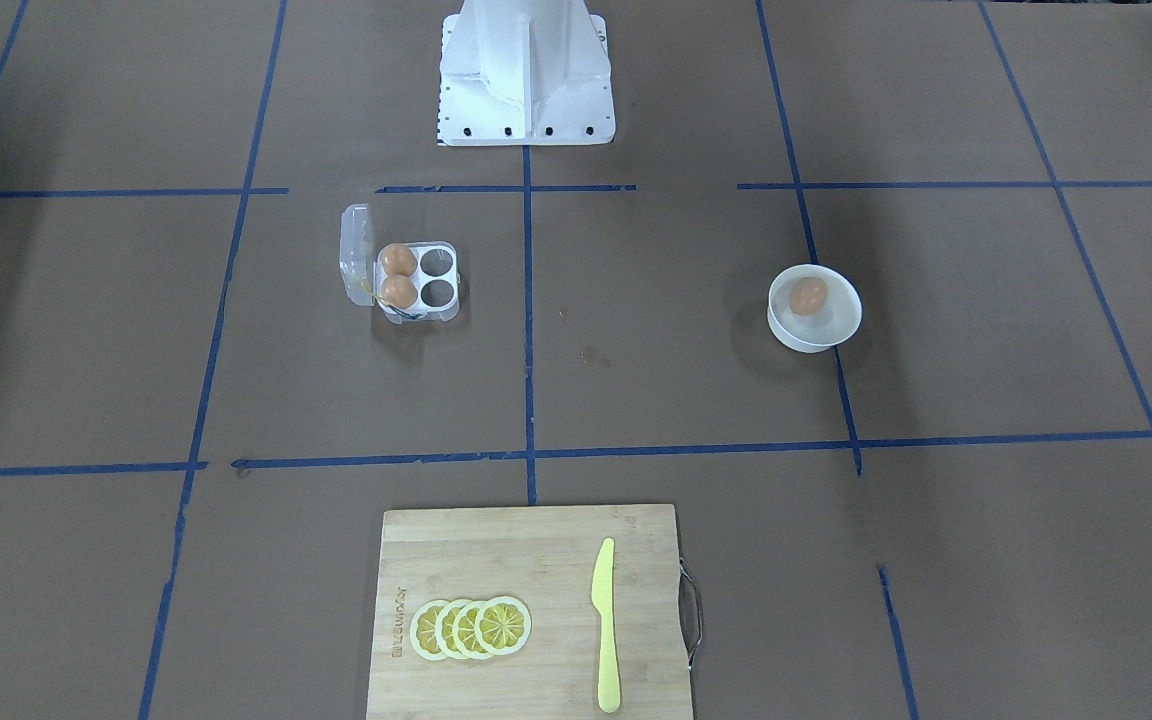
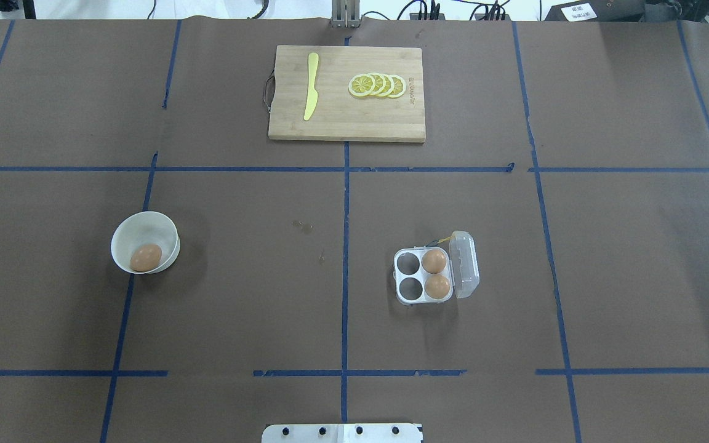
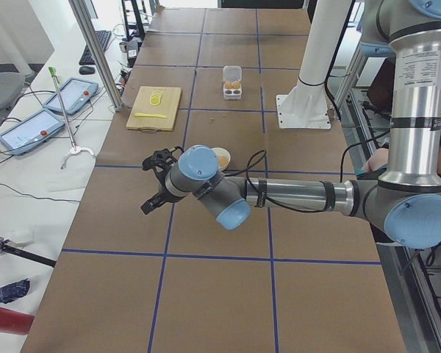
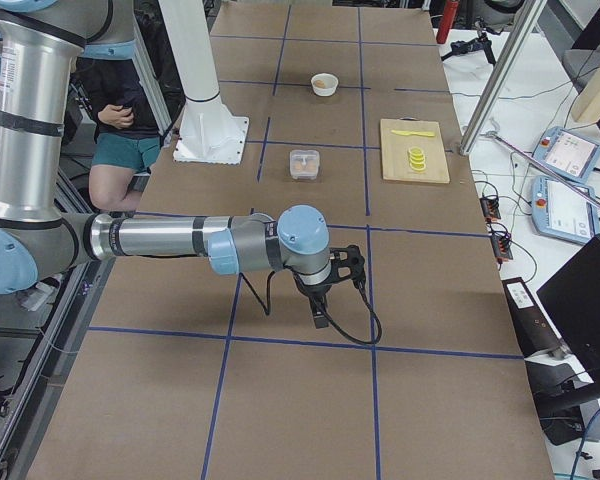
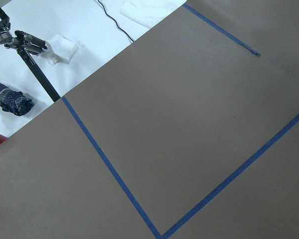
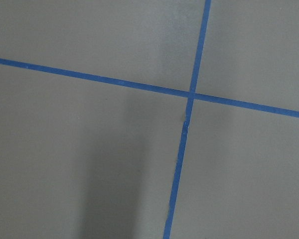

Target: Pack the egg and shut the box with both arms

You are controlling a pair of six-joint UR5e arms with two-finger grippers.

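Nothing looks started yet, so the step in hand is judged to be the first pick-up. The egg [image 2: 146, 257] is sat in the white bowl [image 2: 125, 229] on the robot's left half of the table. The box [image 2: 421, 274] is placed on the right half, with its lid [image 2: 466, 265] swung open on the outer side. The two cells by the lid are already filled with eggs, and the two cells [image 2: 408, 263] nearer the centre line are left empty.

Both arms are held well away from all that. The left gripper [image 3: 150, 185] is held high over bare paper at the left end of the table, well apart from the bowl. The right gripper [image 4: 332, 290] is parked the same way at the right end, well apart from the box. They're only caught by the side cameras, and the fingers are spread wide on both. Only brown paper and blue tape is shown in the right wrist view; the left one also takes in some clutter past the paper's edge.

Next up, probably: the left gripper has to be brought over the bowl, lowered inside the rim and closed gently on the egg. It's smooth and round, so it could easily be dropped or cracked.
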